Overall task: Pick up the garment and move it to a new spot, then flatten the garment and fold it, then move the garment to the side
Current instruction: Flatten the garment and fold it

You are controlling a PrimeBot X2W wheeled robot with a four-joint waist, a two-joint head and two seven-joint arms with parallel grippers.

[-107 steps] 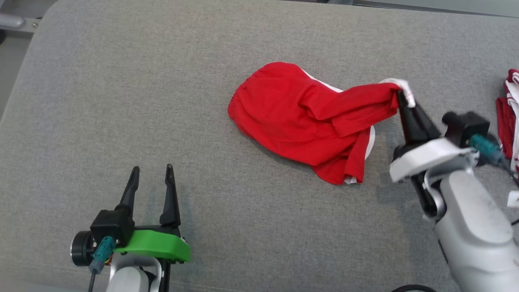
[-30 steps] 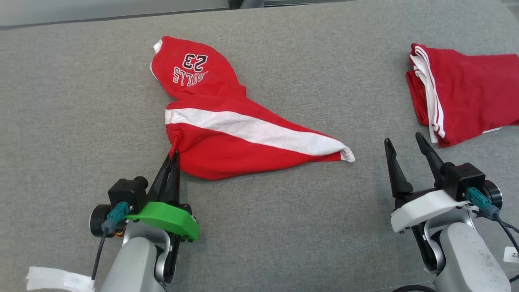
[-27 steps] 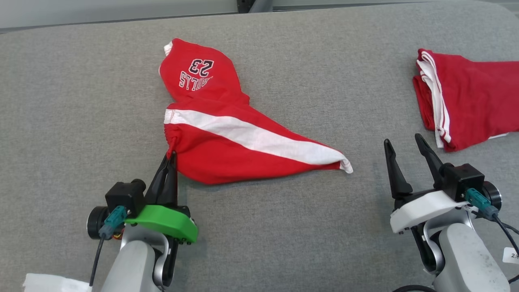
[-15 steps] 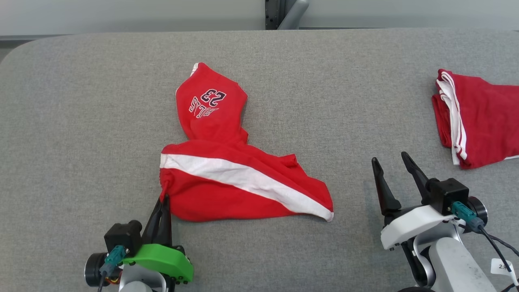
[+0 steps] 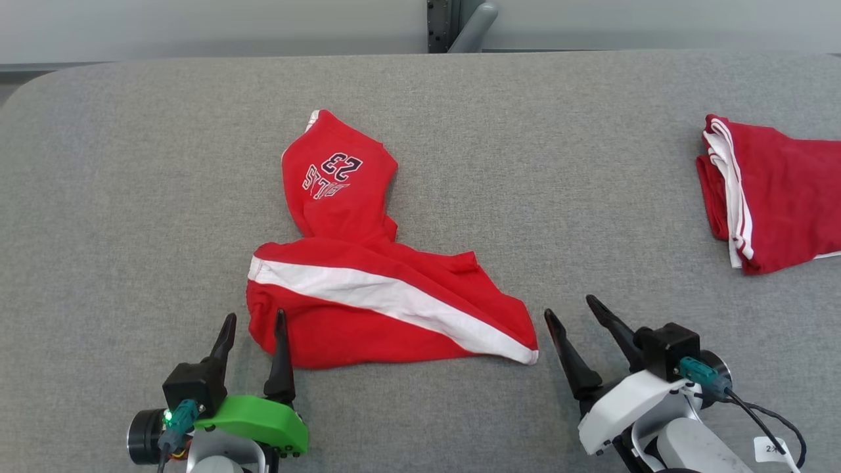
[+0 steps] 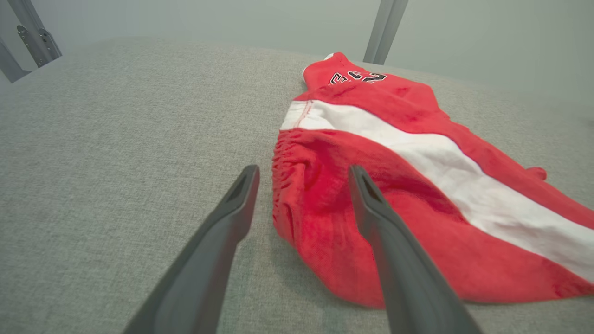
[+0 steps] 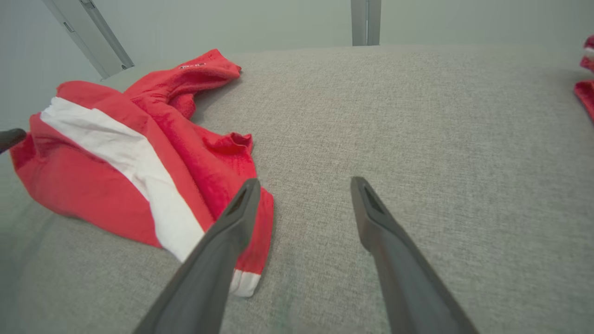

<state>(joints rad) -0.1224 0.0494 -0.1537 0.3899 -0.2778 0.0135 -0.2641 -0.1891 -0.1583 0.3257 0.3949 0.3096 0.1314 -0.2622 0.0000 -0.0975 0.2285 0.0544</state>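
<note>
**Red garment lies loose between two spread grippers**

Nearest the robot, the left gripper (image 5: 255,315) stands with its fingers apart and nothing clamped. In the left wrist view the garment's gathered near-left corner sits between them, and the right-hand finger (image 6: 371,208) lies over the cloth; whether it touches cannot be told. The right gripper (image 5: 570,305) is likewise spread and empty, its tips just beside the white-edged near-right corner of the garment. A small white tag (image 5: 769,449) by the right arm carries a mark beginning with "2"; the rest is too small to read.

The garment (image 5: 368,309), red with a broad white stripe running slantwise, rests crumpled on the grey cloth-covered table (image 5: 131,197), a little left of centre. Its farther part narrows into a flap printed with the number "23" (image 5: 341,164) in dark, white-edged figures, seen upside down. A line of letters beneath it is creased and not fully legible.

Well apart, at the far right, lies a folded red garment (image 5: 775,197) with white stripes along its edge. Beyond the table's far edge a grey metal post (image 5: 460,26) rises.
</note>
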